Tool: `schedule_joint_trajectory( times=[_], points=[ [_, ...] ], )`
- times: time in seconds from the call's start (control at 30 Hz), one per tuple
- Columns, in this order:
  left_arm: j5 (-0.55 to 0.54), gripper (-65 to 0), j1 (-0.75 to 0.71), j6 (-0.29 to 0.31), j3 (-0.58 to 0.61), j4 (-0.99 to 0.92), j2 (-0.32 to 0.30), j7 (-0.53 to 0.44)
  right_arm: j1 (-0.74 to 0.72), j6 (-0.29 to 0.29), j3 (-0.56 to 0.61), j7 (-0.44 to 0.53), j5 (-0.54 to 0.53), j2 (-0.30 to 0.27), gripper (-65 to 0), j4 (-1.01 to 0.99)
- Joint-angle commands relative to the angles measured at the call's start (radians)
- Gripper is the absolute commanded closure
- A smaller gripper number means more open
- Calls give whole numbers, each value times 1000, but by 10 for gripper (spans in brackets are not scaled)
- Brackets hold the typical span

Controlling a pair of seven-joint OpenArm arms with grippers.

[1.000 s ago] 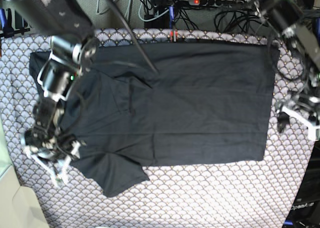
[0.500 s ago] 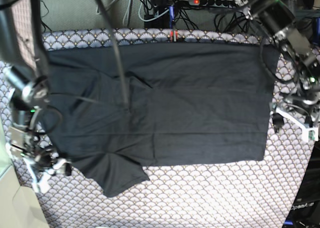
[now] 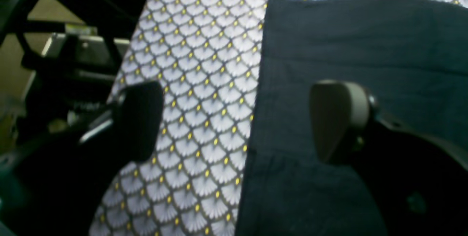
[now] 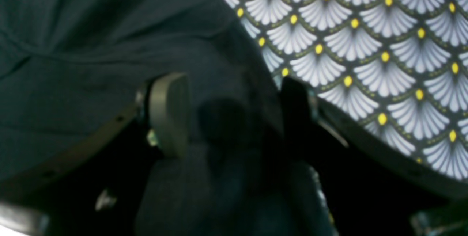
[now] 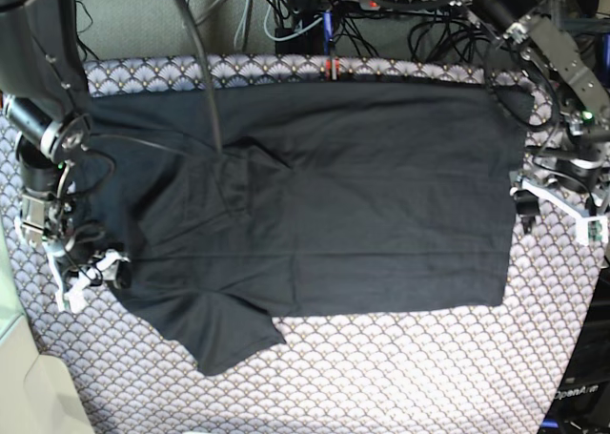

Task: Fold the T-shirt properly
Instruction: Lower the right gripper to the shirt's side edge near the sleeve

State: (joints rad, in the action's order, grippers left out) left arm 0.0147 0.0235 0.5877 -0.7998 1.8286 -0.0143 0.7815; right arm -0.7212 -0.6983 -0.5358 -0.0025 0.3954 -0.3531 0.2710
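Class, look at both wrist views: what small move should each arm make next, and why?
Probably close both grippers. The left gripper straddles the T-shirt hem edge, one finger over cloth, one over tablecloth. The right gripper likewise brackets the sleeve edge, open.

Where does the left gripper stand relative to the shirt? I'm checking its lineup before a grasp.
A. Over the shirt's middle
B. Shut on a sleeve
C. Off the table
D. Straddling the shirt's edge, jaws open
D: the left gripper is open, one finger over the T-shirt, the other over the tablecloth.
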Motion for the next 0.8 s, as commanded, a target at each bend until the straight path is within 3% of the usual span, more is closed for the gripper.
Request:
schedule_joint_trajectory(
  times=[0.0,0.53,0.77],
  points=[
    [-14,-619,3,1,-10,16,-11,-27,-34,0,1,37,-17,-11,-401,20],
    [-15,-619,-53,2,-74,21,0,-27,-33,0,81,39,-16,45,-390,18],
    [-15,-619,-67,2,-76,21,0,-29,-13,0,75,40,-16,48,-217,21]
  ],
)
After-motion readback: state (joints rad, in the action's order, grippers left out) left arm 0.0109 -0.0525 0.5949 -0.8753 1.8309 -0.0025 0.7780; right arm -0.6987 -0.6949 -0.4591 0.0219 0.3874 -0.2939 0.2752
